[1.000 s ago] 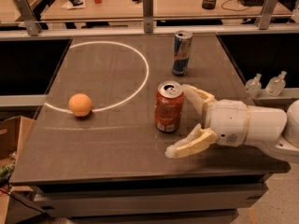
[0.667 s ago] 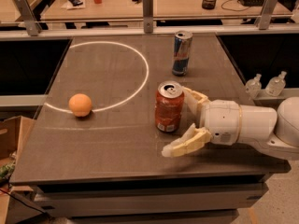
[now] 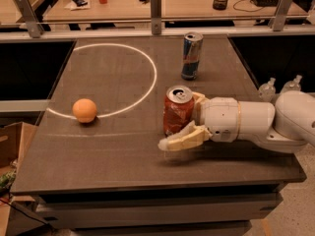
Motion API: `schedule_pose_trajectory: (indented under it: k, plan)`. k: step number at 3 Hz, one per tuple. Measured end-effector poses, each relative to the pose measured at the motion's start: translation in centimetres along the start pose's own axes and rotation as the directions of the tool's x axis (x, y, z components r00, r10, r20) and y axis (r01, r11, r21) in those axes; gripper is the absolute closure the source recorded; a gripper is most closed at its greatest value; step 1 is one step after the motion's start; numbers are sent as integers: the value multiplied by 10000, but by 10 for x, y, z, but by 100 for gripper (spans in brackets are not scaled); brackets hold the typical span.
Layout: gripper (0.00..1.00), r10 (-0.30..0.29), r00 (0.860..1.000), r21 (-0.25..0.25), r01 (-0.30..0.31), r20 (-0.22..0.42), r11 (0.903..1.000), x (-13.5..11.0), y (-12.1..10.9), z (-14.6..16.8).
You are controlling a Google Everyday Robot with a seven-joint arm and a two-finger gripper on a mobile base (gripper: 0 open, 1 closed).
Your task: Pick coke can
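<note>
Coke can [image 3: 177, 111] stands upright on the table [image 3: 113, 146], right of centre, between the fingers of the hand [image 3: 181, 122], which reaches in from the right. The hand is unclenched: one finger sits behind the can, and the front finger [image 3: 179, 140] splays out low by its base. Risks:
- Uneven closing could shove or tip the can leftward.
- The low front contact may pivot it.
- The slick wall could slip on the lift.

Blue can [image 3: 191, 55] and orange [image 3: 84, 110] are well apart, so a hit is unlikely.

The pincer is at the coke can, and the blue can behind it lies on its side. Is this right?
Not quite: the blue can stands upright, as the camera view shows. The pincer is indeed at the coke can, with the blue can behind.
</note>
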State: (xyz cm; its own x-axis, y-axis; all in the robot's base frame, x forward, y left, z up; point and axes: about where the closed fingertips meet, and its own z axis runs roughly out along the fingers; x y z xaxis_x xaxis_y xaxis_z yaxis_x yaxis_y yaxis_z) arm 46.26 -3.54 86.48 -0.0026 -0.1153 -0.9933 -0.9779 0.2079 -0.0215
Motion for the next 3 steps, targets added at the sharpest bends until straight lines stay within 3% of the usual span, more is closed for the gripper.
schedule_pose_trajectory:
  k: [2, 3]
  plan:
    - [64, -370, 9985, -487, 390, 402, 9981, -23, -6, 10]
    - [87, -195, 9975, -658, 239, 673, 9975, -48, -8, 5]
